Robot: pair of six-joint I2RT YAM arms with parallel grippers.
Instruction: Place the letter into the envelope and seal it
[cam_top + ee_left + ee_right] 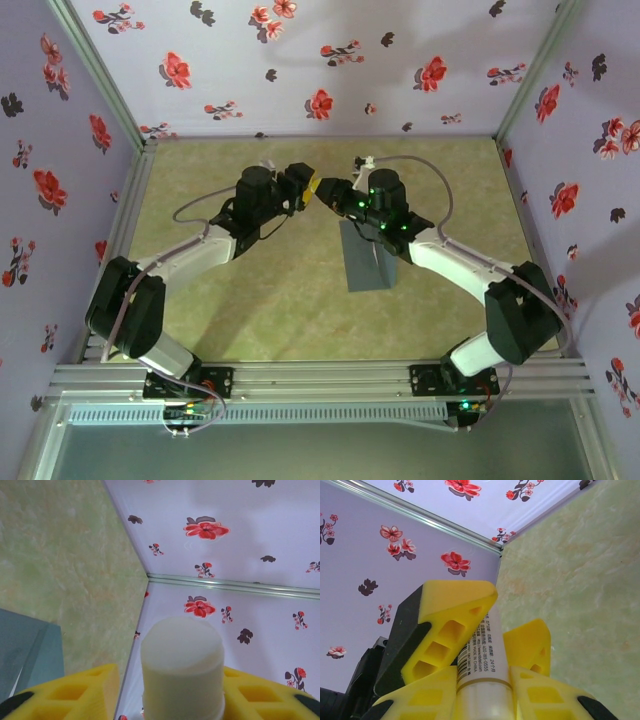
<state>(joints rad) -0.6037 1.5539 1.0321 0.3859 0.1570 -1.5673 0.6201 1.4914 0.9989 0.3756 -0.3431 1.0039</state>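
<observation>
A white glue stick is pinched by the right gripper above the grey envelope; whether the left gripper, flanking it, grips cannot be told.

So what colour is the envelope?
The envelope is plain slate grey, lying flat on the green table. It shows best in the top external view.

Both arms bend inward, tips meeting. The right end effector clamps a white stick; the left end effector straddles it loosely.
</observation>
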